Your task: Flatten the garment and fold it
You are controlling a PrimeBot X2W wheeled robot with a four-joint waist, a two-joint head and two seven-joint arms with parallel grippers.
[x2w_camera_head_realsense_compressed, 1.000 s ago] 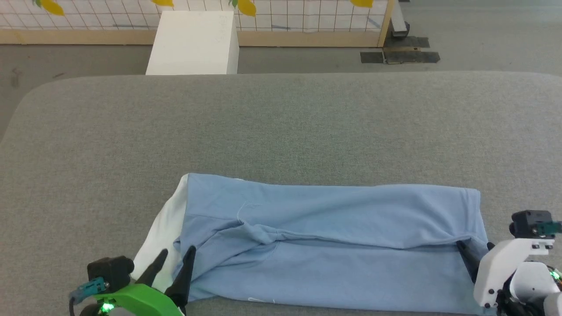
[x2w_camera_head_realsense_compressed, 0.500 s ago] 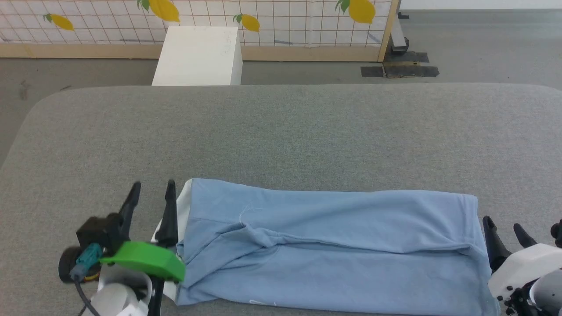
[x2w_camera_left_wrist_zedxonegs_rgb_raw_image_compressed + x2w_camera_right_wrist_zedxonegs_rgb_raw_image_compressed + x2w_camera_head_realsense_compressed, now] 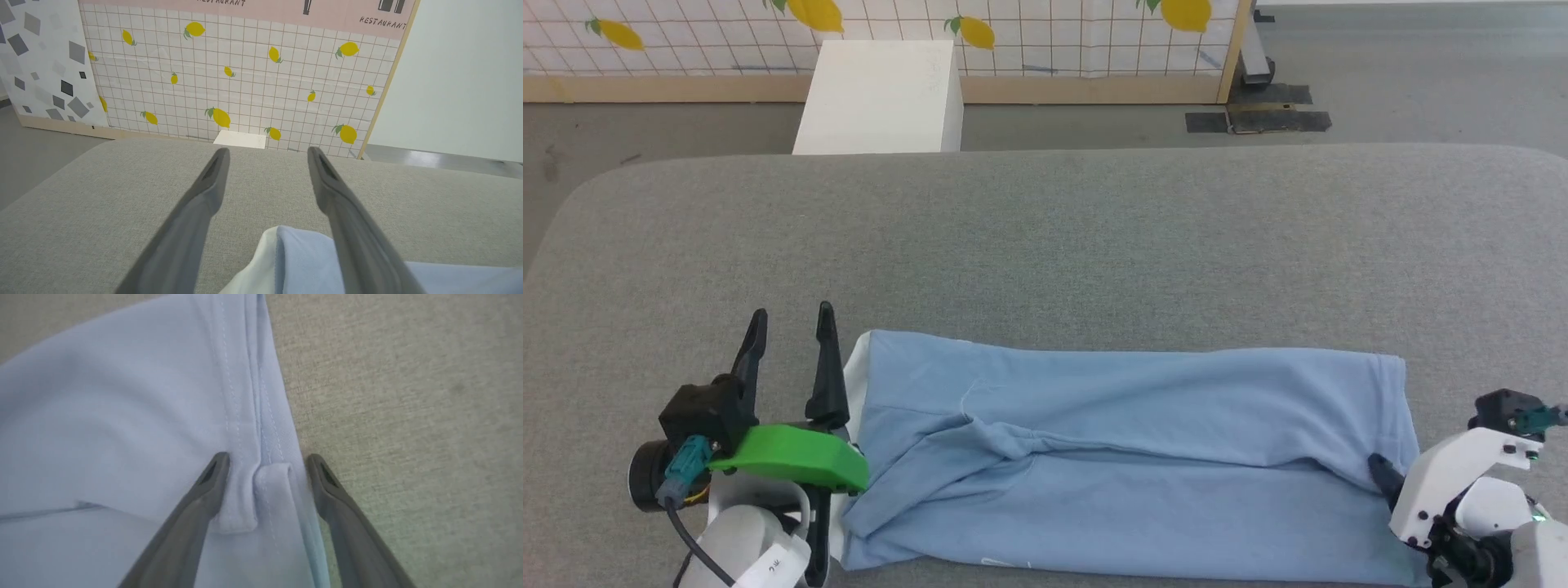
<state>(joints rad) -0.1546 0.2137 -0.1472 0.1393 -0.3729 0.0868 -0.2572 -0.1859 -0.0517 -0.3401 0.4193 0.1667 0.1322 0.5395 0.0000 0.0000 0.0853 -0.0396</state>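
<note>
The garment (image 3: 1127, 457) is a light-blue cloth lying as a long band along the near edge of the grey table (image 3: 1054, 237), with creases left of its middle and a white part (image 3: 854, 380) at its left end. My left gripper (image 3: 791, 314) stands open beside that white end, holding nothing. In the left wrist view its fingertips (image 3: 222, 153) point over bare table, and the garment's corner (image 3: 302, 261) lies below the gripper (image 3: 267, 151). My right gripper (image 3: 267, 457) is open, its fingers straddling the stitched right hem (image 3: 261, 416). One dark finger (image 3: 1382, 475) shows on the garment's right end.
Beyond the table's far edge a white box (image 3: 878, 98) stands on the floor, in front of a tiled panel with lemon prints (image 3: 1013, 33). Dark floor plates (image 3: 1258, 121) lie at the panel's right post. The table's far half is bare grey padding.
My left gripper has come off the garment's left end and moved farther from the near edge, beside the white part. My right gripper drew off to the right, then returned over the right hem.
</note>
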